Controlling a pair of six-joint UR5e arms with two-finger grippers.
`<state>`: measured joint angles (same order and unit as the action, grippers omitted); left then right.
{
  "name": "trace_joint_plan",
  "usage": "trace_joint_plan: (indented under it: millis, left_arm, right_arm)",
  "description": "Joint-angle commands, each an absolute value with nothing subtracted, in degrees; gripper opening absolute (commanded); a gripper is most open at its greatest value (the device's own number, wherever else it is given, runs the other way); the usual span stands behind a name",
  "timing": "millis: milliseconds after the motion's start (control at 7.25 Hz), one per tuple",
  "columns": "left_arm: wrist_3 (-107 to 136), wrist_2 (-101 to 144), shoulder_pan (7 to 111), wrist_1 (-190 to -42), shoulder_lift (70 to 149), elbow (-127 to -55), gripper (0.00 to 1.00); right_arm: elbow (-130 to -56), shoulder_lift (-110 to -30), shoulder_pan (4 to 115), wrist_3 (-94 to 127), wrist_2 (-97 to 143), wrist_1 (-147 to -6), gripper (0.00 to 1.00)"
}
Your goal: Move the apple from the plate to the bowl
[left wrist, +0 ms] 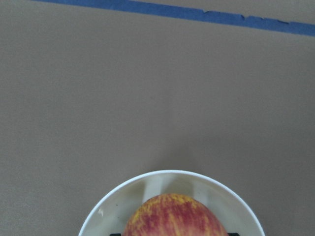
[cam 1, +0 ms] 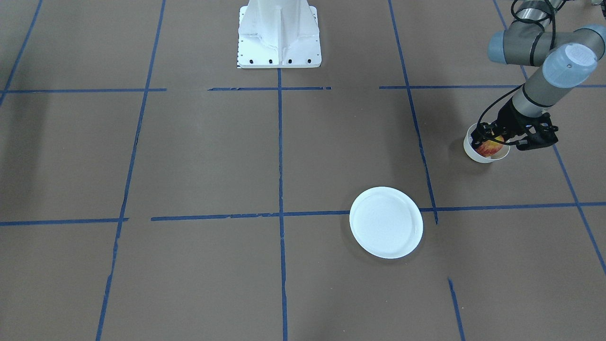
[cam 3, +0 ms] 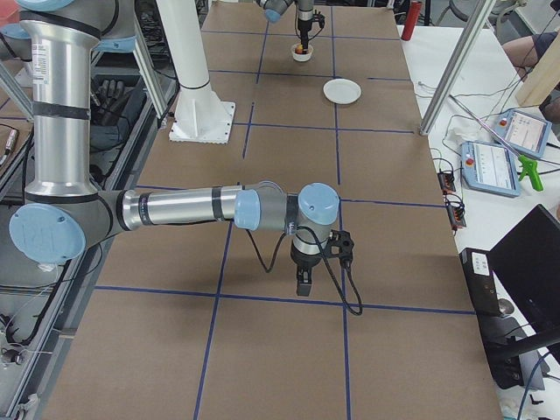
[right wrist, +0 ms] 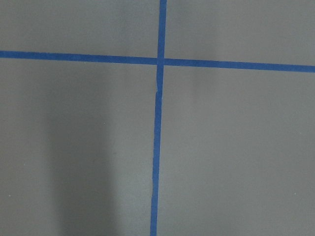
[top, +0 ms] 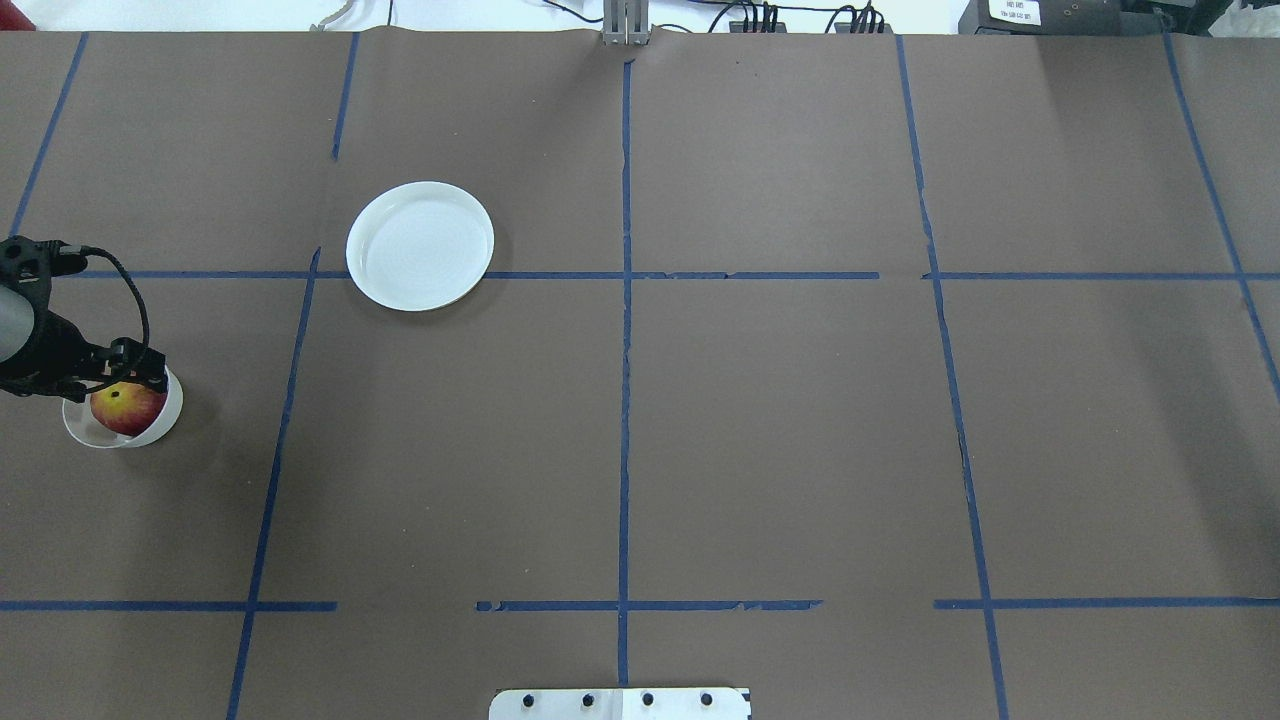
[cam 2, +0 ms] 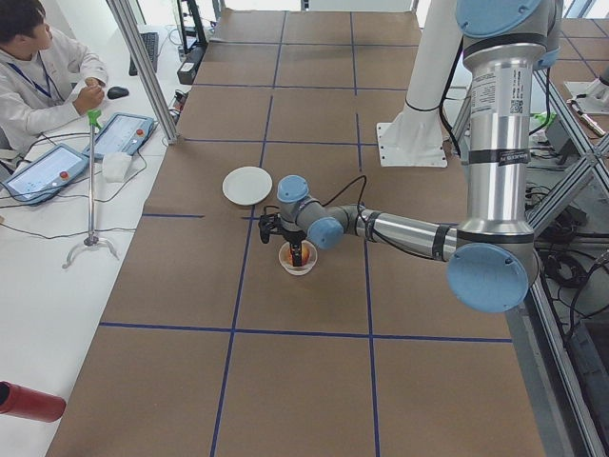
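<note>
The red and yellow apple (top: 128,408) sits inside the small cream-white bowl (top: 172,420) at the table's left edge. My left gripper (top: 125,378) points down over the bowl, its fingers flanking the apple and opening. In the left wrist view the apple (left wrist: 174,216) fills the bowl (left wrist: 98,216), with dark fingertips just at its sides. The front view shows the apple (cam 1: 490,148), the bowl (cam 1: 471,152) and the left gripper (cam 1: 492,137). The white plate (top: 420,245) lies empty. My right gripper (cam 3: 303,285) shows only in the right side view; I cannot tell its state.
The brown table cover carries a grid of blue tape lines (top: 625,300). The robot's white base (cam 1: 279,35) stands at the table's near edge. An operator (cam 2: 38,67) sits beyond the table's far side with tablets.
</note>
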<state>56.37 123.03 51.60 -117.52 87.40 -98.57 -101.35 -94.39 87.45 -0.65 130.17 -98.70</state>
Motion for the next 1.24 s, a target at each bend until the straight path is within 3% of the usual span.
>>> trace_joint_plan:
  millis: [0,276,552,1103]
  left_arm:
    - [56.34,123.31,51.77,-116.99,87.28,-100.45,1.00]
    - [55.38,126.45,53.25,-113.93,84.83,-107.35,1.00]
    - [41.13,126.65,64.35,-104.64,81.57,-114.59,1.00]
    - [7.43,126.74,87.23,-96.94,77.53,-111.38,1.00]
  right_arm:
    - [-101.34,-94.39,87.45,-0.70,130.17,-98.70,1.00]
    - [-101.34,-94.39,87.45,-0.62,130.17,-98.70,1.00]
    - [-101.34,-94.39,87.45,-0.62,130.17,-98.70,1.00]
    - [-101.34,-94.39,87.45,-0.70,130.17,-98.70,1.00]
